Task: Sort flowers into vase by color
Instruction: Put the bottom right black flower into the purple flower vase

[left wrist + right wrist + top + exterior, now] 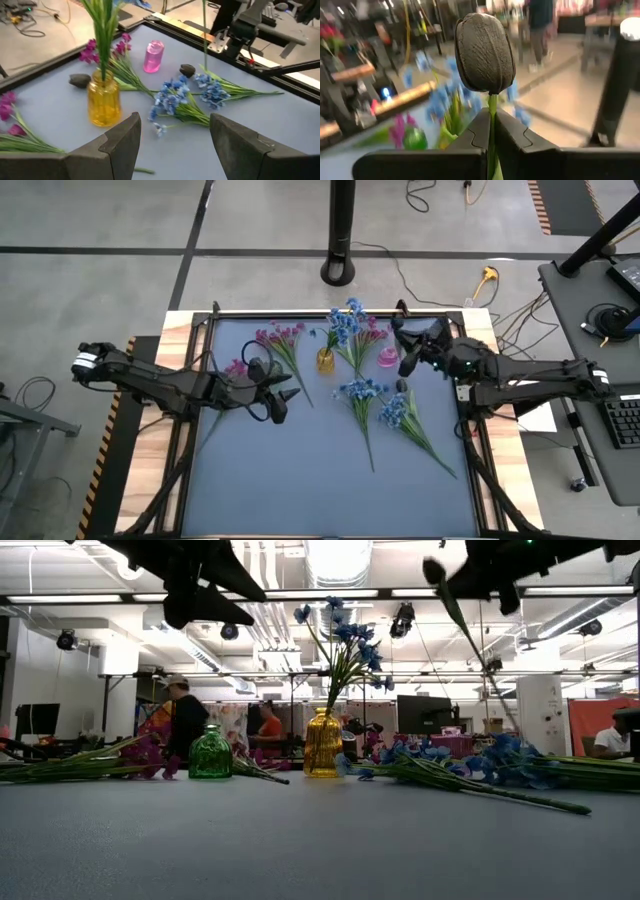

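Grey concrete floor (pixel 120 220), black pole base (pixel 339 272), ceiling lights (pixel 90 598)

Table (pixel 300 490): grey-blue top, light wood strips along left and right edges, black frame rail at the far edge. Beyond the far edge: black post base (pixel 339 272) on concrete floor, yellow plug (pixel 488 276) with loose cables. Past the right edge: a desk with keyboard (pixel 624 420) and headset (pixel 603 318). Low view: two people (pixel 186 725) standing in the room behind the table, monitor (pixel 419 713), ceiling strip lights.
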Controlling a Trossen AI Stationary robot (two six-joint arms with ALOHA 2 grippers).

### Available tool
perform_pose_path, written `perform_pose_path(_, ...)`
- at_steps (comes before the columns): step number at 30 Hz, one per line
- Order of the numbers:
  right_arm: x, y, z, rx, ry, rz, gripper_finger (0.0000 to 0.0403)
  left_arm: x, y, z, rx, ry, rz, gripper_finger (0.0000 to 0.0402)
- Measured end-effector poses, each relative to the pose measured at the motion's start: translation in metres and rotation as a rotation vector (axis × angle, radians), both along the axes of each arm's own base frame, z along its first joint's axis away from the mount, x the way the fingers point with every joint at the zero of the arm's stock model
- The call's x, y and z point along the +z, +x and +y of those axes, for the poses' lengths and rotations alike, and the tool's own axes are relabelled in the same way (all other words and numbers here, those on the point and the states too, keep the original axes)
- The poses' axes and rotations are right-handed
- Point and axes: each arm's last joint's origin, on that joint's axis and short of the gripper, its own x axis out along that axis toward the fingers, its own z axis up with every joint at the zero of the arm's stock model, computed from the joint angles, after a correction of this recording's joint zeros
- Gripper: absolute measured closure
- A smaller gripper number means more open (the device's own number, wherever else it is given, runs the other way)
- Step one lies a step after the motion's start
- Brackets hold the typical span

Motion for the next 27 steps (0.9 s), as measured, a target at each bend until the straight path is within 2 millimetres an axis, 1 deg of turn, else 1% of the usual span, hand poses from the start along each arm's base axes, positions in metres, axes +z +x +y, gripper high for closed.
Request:
perform_pose_path(6, 0.015, -0.002, -0.002, 0.014, -0.205, -0.142, 0.039, -0.005, 0.001, -0.013, -0.041, -0.012, 0.013, 0.0182)
perform_pose_path(9, 0.02, -0.004, -0.007, -0.006, -0.264, -0.172, 0.039, -0.005, 0.001, -0.014, -0.037, -0.024, 0.007, 0.0182)
perform_pose_path(12, 0.021, -0.007, -0.014, -0.049, -0.311, -0.166, 0.039, -0.005, 0.001, -0.014, -0.035, -0.027, 0.006, 0.0182)
perform_pose_path(19, 0.017, -0.017, -0.038, -0.187, -0.32, -0.192, 0.039, -0.005, 0.001, -0.014, -0.03, -0.037, 0.004, 0.0182)
perform_pose_path(23, 0.008, -0.019, -0.05, -0.206, -0.295, -0.213, 0.039, -0.005, 0.001, -0.014, -0.028, -0.04, 0.003, 0.0182)
perform_pose_path(27, 0.005, -0.019, -0.059, -0.213, -0.274, -0.221, 0.039, -0.005, 0.001, -0.014, -0.028, -0.039, 0.003, 0.0182)
